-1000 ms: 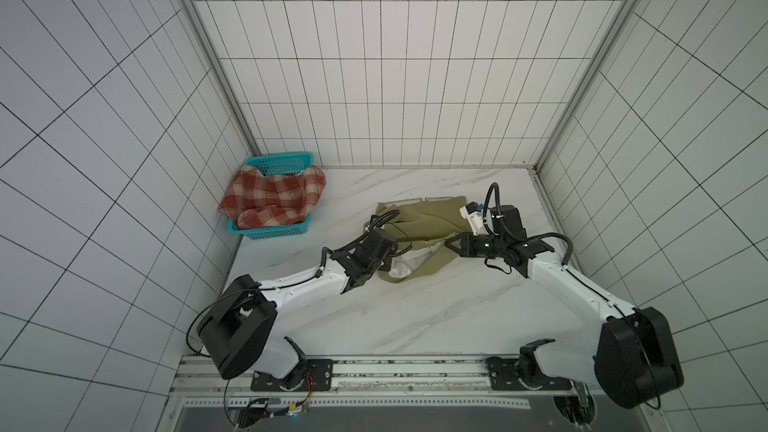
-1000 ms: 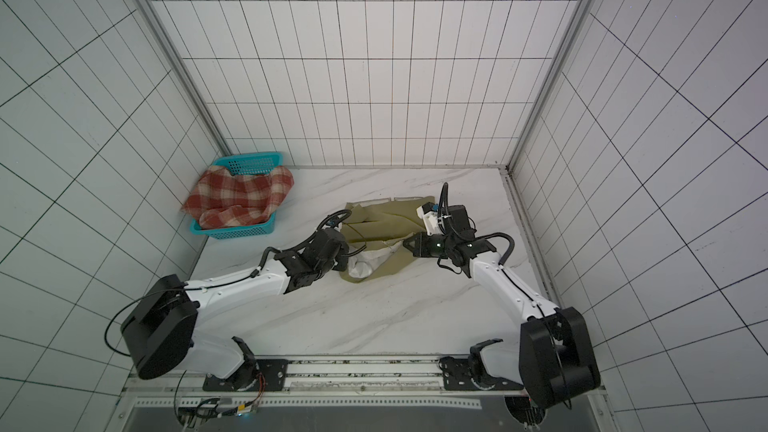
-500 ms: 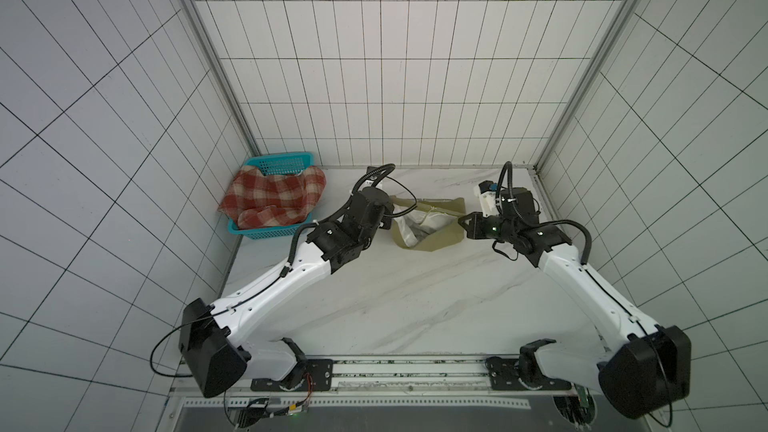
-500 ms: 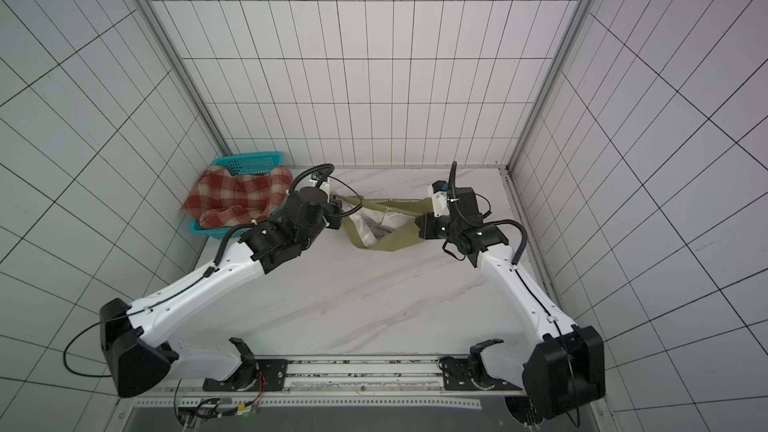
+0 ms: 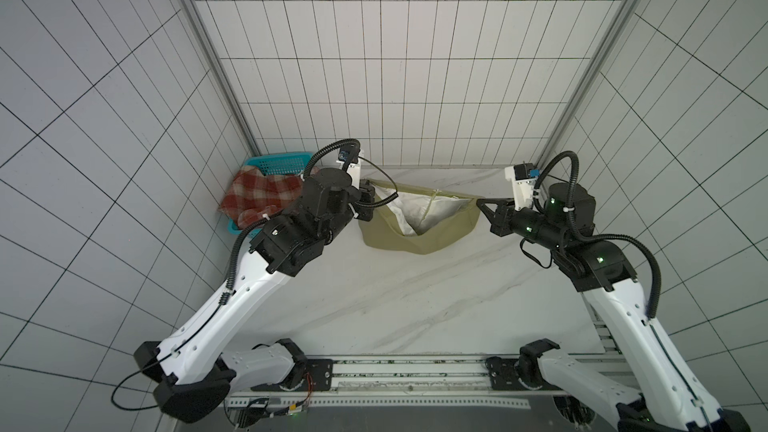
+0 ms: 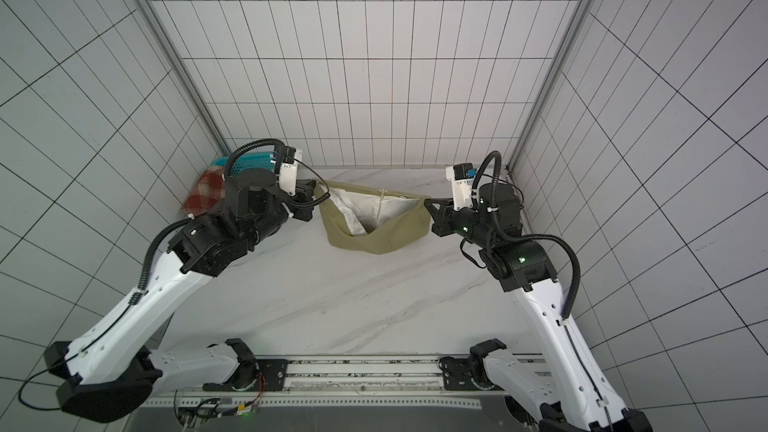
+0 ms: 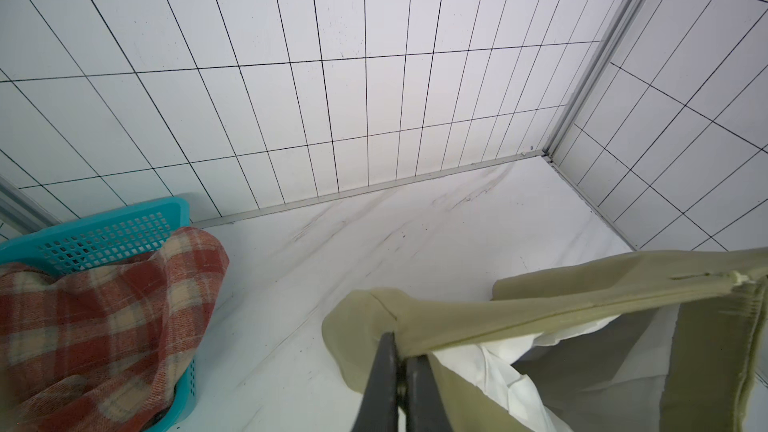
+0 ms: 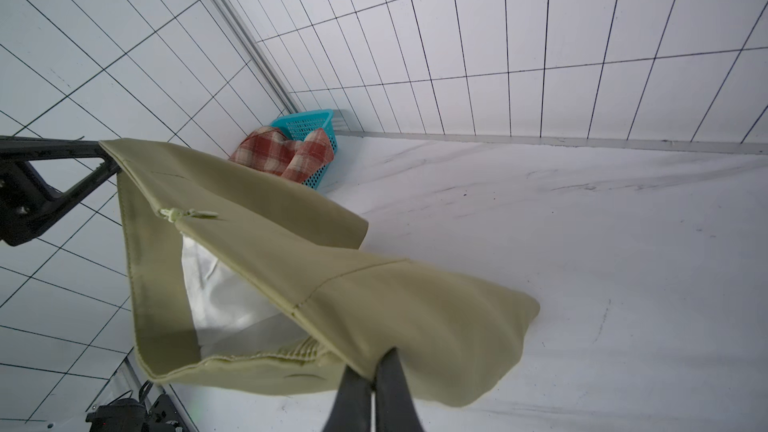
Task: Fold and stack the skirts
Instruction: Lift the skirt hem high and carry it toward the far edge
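At the left-centre of both top views a teal basket (image 5: pixel 274 160) sits in the back corner against the tiled wall. The plaid skirt (image 5: pixel 257 193) is heaped in it and spills over the front rim, not yet folded.

Just right of it, the left gripper (image 5: pixel 368 201) is clenched on one end of the olive skirt's (image 5: pixel 419 238) waistband. The left wrist view shows its fingers (image 7: pixel 384 367) pressed together with the cloth corner pinched between them.

In the middle of the frame the olive skirt hangs between the two arms. Its waistband is pulled into a nearly straight line, so its long axis runs across the picture from one gripper to the other. The waist opening sags apart and shows the white lining (image 5: pixel 428 209). The body of the skirt droops toward the lower part of the frame. Its bottom edge seems to reach the counter (image 5: pixel 415 305), though I cannot tell for sure that it touches.

At the right-centre, the right gripper (image 5: pixel 480 201) is clamped shut on the other end of the waistband.

Neither arm is nearer, since each holds one end. The bare counter lies below the grip line in the frame, so laying the skirt flat probably needs both arms to lower and draw toward the bottom edge together, keeping the band taut. If one side leads, the cloth is likely to bunch.
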{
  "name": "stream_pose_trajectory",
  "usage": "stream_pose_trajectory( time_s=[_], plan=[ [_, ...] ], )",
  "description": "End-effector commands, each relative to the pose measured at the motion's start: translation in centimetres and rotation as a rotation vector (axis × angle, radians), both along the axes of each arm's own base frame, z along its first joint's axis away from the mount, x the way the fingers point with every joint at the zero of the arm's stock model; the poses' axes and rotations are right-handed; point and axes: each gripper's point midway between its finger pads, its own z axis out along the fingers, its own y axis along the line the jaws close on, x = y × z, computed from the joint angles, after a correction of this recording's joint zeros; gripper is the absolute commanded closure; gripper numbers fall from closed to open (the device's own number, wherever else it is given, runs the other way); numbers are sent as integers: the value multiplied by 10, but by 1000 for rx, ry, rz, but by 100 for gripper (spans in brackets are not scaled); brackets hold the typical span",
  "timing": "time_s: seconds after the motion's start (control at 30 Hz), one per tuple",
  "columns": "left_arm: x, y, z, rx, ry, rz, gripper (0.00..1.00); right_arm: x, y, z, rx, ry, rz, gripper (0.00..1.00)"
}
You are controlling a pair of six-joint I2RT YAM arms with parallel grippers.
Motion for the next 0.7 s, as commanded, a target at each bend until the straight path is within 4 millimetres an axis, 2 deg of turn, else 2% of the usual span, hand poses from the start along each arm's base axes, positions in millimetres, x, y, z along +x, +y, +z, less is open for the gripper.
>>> stream_pose_trajectory(
  time_s=[0.0, 0.13, 0.23, 0.33, 0.4, 0.47, 0.53, 0.6, 0.67],
  plan=[
    [14, 61, 24, 51, -56, 230, 100, 17, -31, 14, -74, -7, -165, 100],
    [50, 70, 37, 41, -72, 254, 100, 56, -33, 18, -128, -36, -218, 100],
    [87, 75, 39, 40, -70, 274, 100, 97, -36, 14, -166, -31, -263, 100],
    [126, 78, 45, 33, -78, 291, 100, 140, -50, 10, -172, -7, -303, 100],
    [151, 81, 56, 19, -93, 304, 100, 166, -65, 19, -160, -19, -333, 100],
    [168, 83, 70, 2, -121, 315, 100, 185, -78, 37, -141, -49, -355, 100],
    [176, 83, 86, -16, -153, 317, 100, 193, -88, 60, -129, -83, -373, 100],
    [174, 84, 102, -35, -190, 315, 100, 191, -90, 80, -133, -123, -378, 100],
    [168, 83, 104, -53, -201, 305, 100, 185, -89, 82, -132, -130, -365, 100]
  ],
)
